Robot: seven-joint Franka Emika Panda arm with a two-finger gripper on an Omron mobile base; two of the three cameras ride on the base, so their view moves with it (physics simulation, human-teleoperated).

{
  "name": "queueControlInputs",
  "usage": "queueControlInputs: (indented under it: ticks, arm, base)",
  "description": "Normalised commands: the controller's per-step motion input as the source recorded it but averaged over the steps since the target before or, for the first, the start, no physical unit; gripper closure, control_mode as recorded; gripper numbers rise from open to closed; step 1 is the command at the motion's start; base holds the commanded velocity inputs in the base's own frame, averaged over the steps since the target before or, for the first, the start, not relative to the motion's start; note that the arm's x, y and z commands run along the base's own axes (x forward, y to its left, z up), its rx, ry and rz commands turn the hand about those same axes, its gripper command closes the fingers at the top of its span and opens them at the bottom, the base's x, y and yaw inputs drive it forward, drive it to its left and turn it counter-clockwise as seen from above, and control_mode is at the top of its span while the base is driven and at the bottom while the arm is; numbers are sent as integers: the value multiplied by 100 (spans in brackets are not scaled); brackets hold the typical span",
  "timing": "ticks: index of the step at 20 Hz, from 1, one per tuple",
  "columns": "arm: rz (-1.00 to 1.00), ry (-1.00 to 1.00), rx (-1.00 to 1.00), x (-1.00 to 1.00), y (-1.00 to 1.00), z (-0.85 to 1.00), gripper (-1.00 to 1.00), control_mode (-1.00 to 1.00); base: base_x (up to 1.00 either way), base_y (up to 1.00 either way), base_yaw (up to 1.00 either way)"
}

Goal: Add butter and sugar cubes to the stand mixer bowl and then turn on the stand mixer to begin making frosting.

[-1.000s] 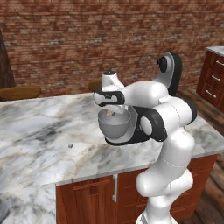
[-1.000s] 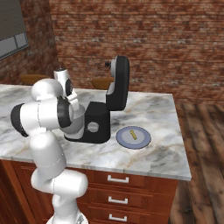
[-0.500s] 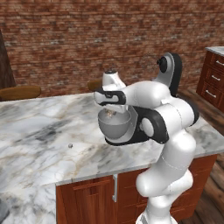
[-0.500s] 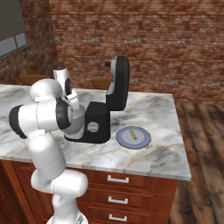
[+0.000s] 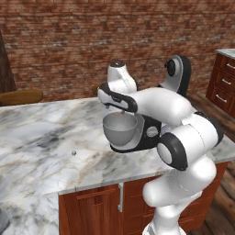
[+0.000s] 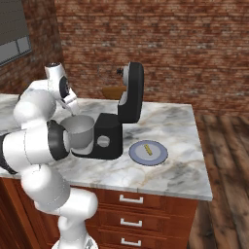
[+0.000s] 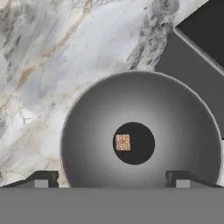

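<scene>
You are holding the gripper wide apart above the stand mixer bowl, where a sugar cube is lying. The butter, right of the bowl, probably feels soft and slippery; pinch its long sides gently.

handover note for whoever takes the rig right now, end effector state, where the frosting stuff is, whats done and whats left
End effector: open, holding nothing, poised directly above the stand mixer bowl.
Sugar: one small sugar cube lies at the bottom of the bowl. A tiny speck sits on the marble counter left of the mixer; too small to tell what it is.
Butter: on the grey-blue plate, on the counter right of the stand mixer, untouched.
Mixer: head tilted up, bowl seated on its base.
Done: a sugar cube is in the bowl.
Left: put another sugar cube and the butter in, then turn the mixer on.
</scene>
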Motion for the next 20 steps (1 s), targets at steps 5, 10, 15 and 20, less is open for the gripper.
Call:
queueControlInputs:
  ticks: [5,10,15,20]
  arm:
    - [20,7,-1,-72,82,29,-100,-100]
    - [37,16,-2,-72,92,10,-100,-100]
    - [42,14,0,-52,70,-1,-100,-100]
    - [34,1,-5,-7,47,-44,-100,-100]
  base:
    - [0,0,0]
    - [0,0,0]
    - [0,0,0]
    - [0,0,0]
